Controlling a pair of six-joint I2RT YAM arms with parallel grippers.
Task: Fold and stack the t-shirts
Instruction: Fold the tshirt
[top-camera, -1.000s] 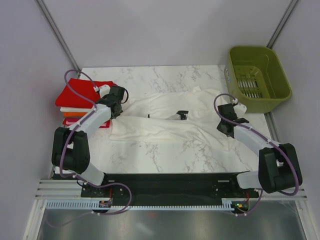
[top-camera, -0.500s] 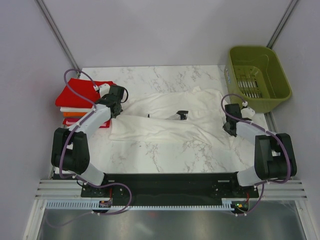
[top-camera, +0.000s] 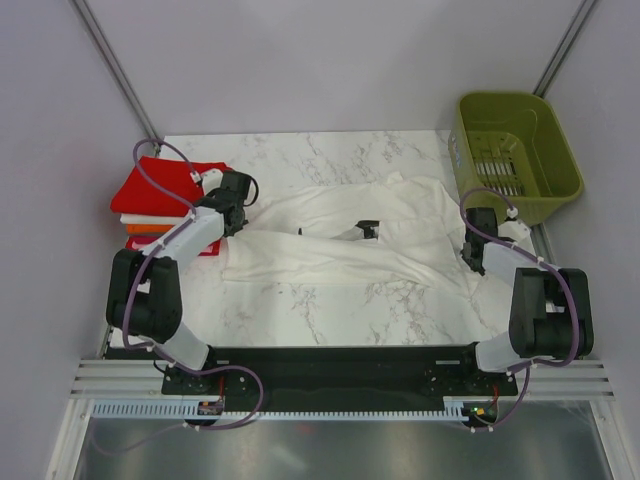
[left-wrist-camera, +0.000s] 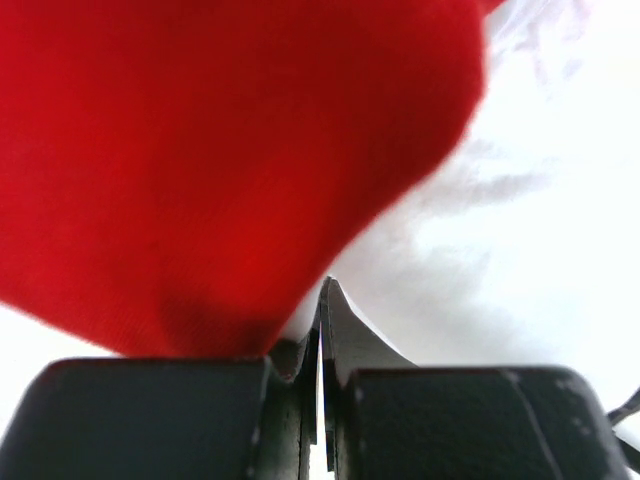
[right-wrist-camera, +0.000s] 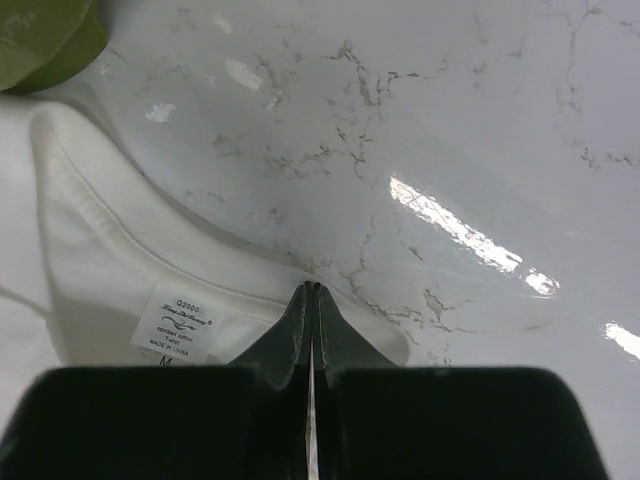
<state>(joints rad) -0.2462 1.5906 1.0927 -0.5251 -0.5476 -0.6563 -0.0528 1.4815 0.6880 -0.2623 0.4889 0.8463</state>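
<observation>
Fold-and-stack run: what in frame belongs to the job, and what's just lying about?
Job:
- white t-shirt, spread out on the table
- folded stack at the left edge, red on top

Just there:
- olive-green basket at the far right corner
- marble table

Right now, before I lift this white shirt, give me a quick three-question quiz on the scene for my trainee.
1. Multiple choice: the right gripper is closed at which part of the plain white cotton t-shirt? A) a sleeve cuff B) the neck edge beside the sewn-in size label C) the bottom hem
2. True or false: the olive-green plastic basket holds a shirt.
3. Fill in: the top shirt of the folded cloth stack at far left is ___.
Key: 1 B; 2 false; 3 red.
</observation>
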